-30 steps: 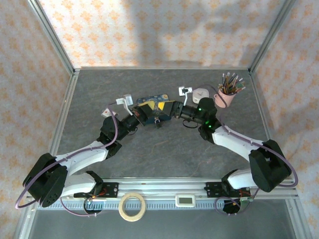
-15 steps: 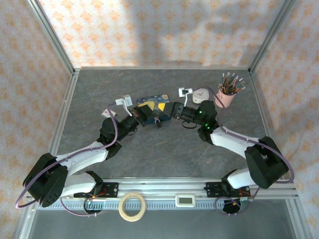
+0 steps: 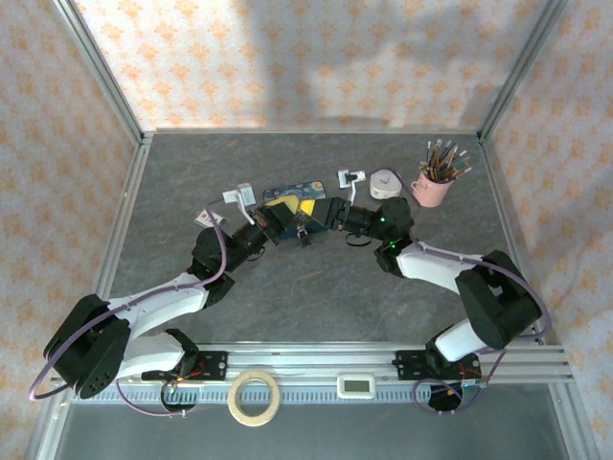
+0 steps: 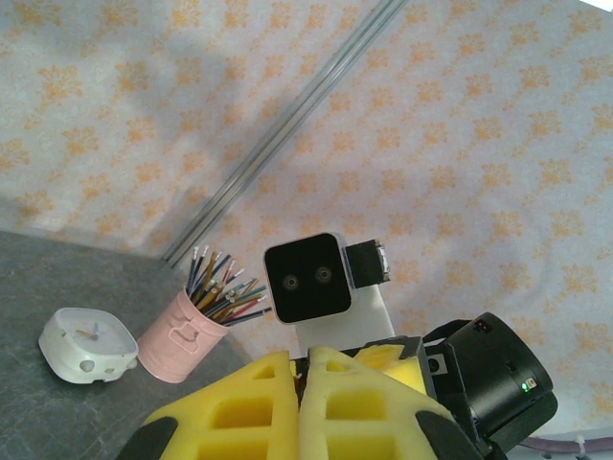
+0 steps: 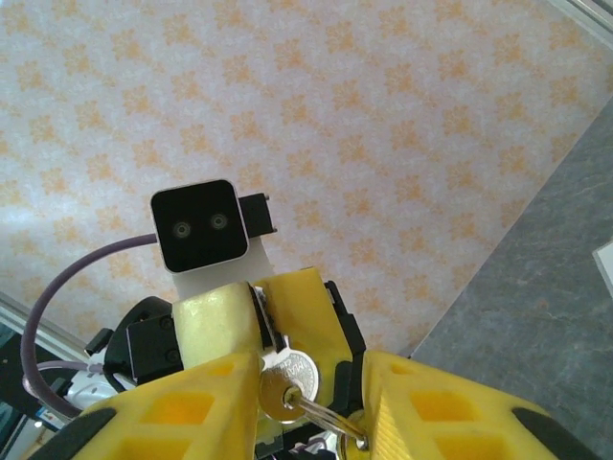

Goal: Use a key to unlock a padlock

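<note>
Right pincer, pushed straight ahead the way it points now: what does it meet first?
Probably the key sitting between its tips, then the left pincer right behind it; depth is unclear.

Cream panels printed with orange floral motifs are closing in the workspace: a back wall (image 3: 316, 57), a left wall (image 3: 48, 182) and a right wall (image 3: 570, 182). Two aluminium posts (image 3: 101, 67) are slanting up from the far corners, one on each side. Soft grey shadows (image 3: 254, 34) are falling across the back wall, which is otherwise glowing evenly. A dark grey, stone-patterned tabletop (image 3: 316, 297) is filling the floor of the enclosure, and a ribbed aluminium rail (image 3: 316, 362) is running along its near edge.
</note>
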